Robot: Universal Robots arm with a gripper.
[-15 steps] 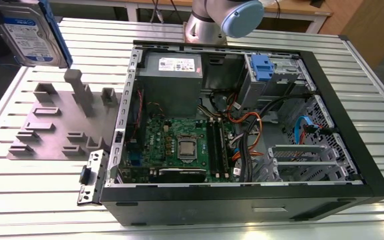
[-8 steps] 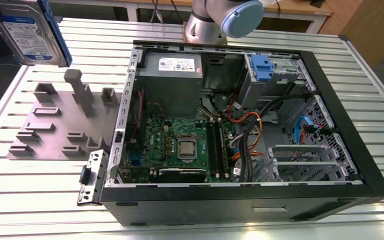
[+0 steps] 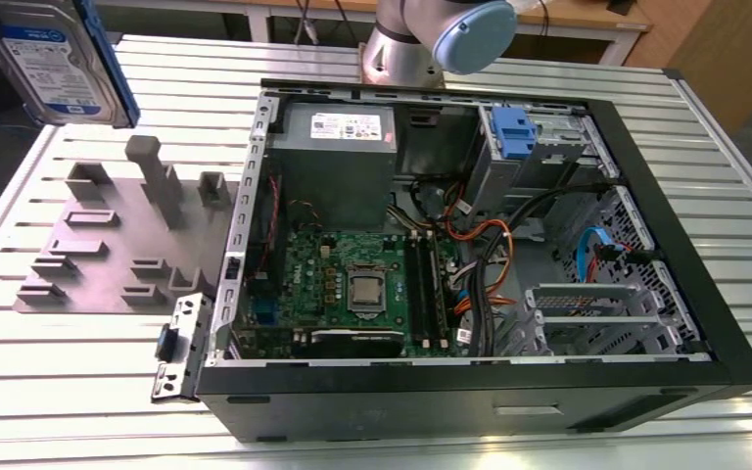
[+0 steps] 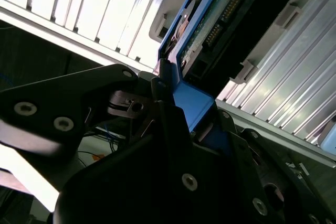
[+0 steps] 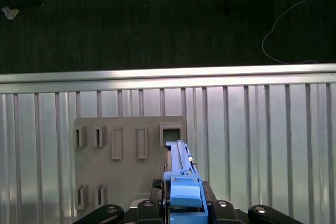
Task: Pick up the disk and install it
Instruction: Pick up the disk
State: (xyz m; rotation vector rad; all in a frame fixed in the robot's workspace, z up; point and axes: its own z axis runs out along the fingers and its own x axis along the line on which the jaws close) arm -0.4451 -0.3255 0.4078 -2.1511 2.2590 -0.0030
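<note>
At about 10 o'clock in the exterior view, a flat rectangular silver-metal disk (image 3: 52, 61) with a white-and-blue label is seen, edged by a blue plastic carrier frame (image 3: 106, 61). It is held upright on edge, clear of the ribbed aluminium table (image 3: 63, 411).

Claw state: in the second wrist view the black metal gripper (image 4: 190, 109) is clamped onto one end of the blue frame, a finger on each side.

In the first wrist view the disk's thin edge is seen above a matt grey moulded fixture plate (image 5: 126, 177) with rectangular slots. This plate lies at 9 o'clock of the open black steel computer case (image 3: 481, 403).

Handling, judged:
- The disk is taken to be dense, rigid and shock-sensitive.
- Its bare metal faces are probably slippery.
- A green circuit board and connector pins are exposed on its underside, so these should not be gripped.
- The plastic frame may flex slightly; a hold across the frame's end or side rails is judged safest.
</note>
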